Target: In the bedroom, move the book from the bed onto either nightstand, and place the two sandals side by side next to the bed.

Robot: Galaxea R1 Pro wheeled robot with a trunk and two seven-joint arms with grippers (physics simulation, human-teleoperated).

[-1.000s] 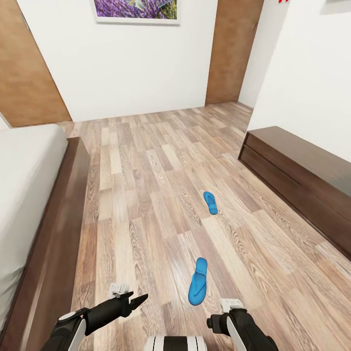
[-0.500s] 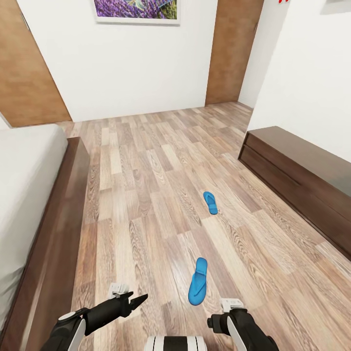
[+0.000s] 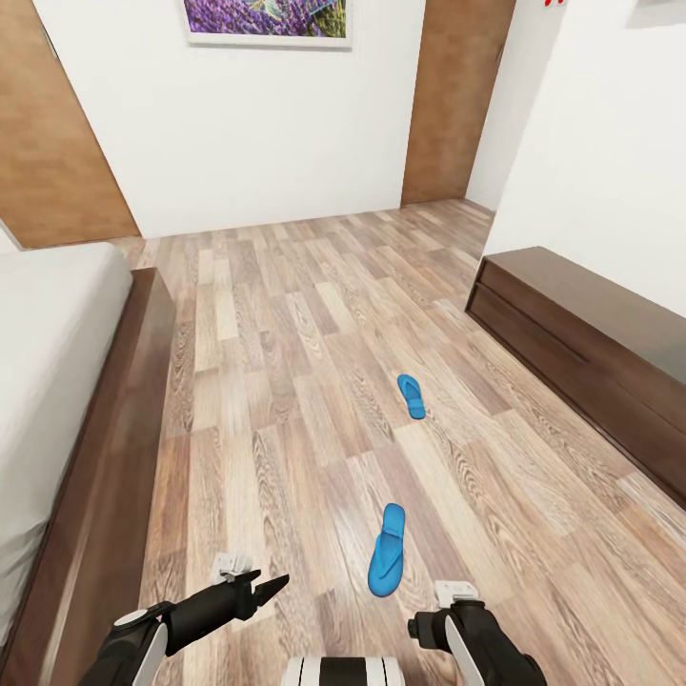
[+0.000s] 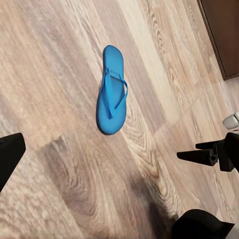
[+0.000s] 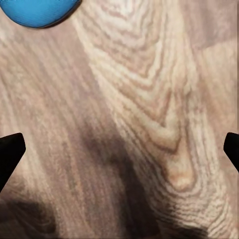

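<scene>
two sandals on the floor, both grippers low and empty

in the head view the near sandal [image 3: 387, 551] lies flat on the plank floor [image 3: 286, 381] at about 6 o'clock, just ahead of the robot and between its two arms. the far sandal [image 3: 412, 395] lies farther out, toward 12 o'clock from the near one, well apart from it. both lie in open floor, away from the bed [image 3: 57, 381], which runs along the 9 o'clock side with its dark frame and pale mattress. a long low cabinet [image 3: 581, 353] stands against the wall at 3 o'clock. a framed purple picture [image 3: 267, 21] hangs on the far wall at 12 o'clock.

the left gripper [image 3: 272, 586] points toward 2 o'clock, just left of the near sandal; its fingers are spread apart, as the left wrist view shows. in that wrist view the near sandal [image 4: 112, 89] shows whole, straps up, untouched.

the right gripper [image 5: 119, 149] hangs over bare floor with its fingers spread wide, nothing between them; the sandal's blue edge [image 5: 37, 11] sits just beyond.
</scene>
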